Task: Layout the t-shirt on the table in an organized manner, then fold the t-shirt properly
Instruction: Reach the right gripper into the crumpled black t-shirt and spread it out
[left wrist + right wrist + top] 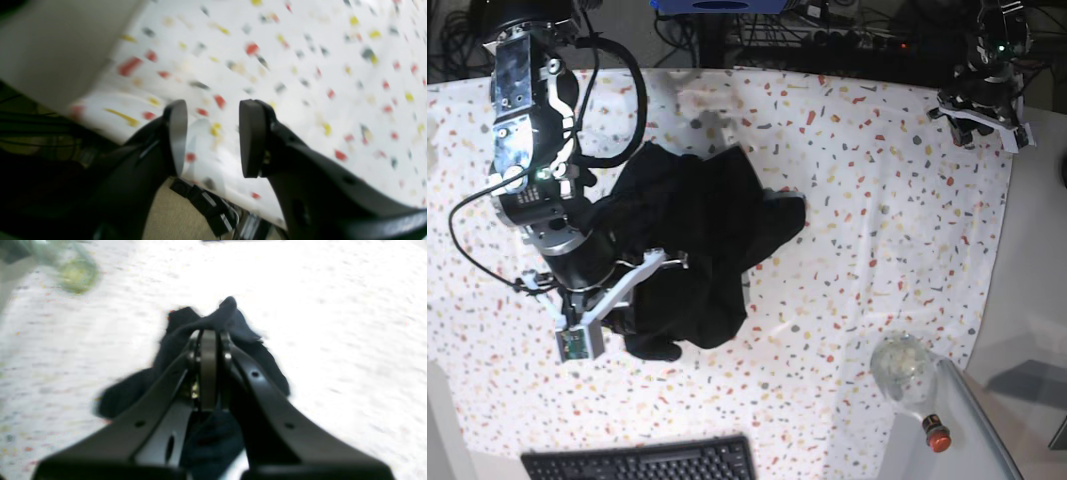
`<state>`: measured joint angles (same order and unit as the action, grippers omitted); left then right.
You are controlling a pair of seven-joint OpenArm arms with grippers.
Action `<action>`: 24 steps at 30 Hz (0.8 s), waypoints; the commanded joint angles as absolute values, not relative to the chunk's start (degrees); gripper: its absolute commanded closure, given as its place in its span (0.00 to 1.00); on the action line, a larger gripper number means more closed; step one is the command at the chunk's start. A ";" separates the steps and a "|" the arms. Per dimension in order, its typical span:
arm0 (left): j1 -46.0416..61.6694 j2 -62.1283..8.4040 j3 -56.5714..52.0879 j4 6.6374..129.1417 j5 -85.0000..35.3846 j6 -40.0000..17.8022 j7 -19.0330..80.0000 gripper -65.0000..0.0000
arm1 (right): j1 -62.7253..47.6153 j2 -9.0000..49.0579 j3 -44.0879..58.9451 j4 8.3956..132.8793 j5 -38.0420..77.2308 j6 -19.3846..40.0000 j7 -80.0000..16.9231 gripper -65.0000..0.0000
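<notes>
The t-shirt [692, 240] lies crumpled on the speckled worktop [877, 220], left of centre in the base view, its long axis running from upper right down to lower left. The right gripper [209, 336] has its jaws closed on a raised fold of the fabric. The left gripper [212, 136] hangs at the worktop's far corner, well apart from the shirt, jaws parted on nothing.
</notes>
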<state>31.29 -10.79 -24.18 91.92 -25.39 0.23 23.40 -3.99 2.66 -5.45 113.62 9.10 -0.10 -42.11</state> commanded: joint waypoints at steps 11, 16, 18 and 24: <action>29.23 -13.23 -19.74 92.88 -25.45 0.22 22.20 0.62 | 13.76 15.60 6.55 91.65 8.66 -0.31 -39.96 1.00; 29.49 -13.14 -19.74 92.79 -25.45 0.22 22.29 0.61 | 26.51 19.47 7.87 66.07 8.57 -0.22 -37.93 1.00; 29.58 -13.14 -19.74 92.79 -25.45 0.22 22.37 0.60 | 29.93 19.91 7.87 60.70 8.40 -0.22 -38.37 0.88; 29.58 -13.14 -19.74 92.79 -25.45 0.22 22.37 0.59 | 21.67 19.56 8.22 80.04 8.75 -0.22 -46.37 0.39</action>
<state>29.28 -12.49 -19.40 91.96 -25.36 0.19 23.35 20.60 18.90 8.03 79.83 8.21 -0.47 -47.20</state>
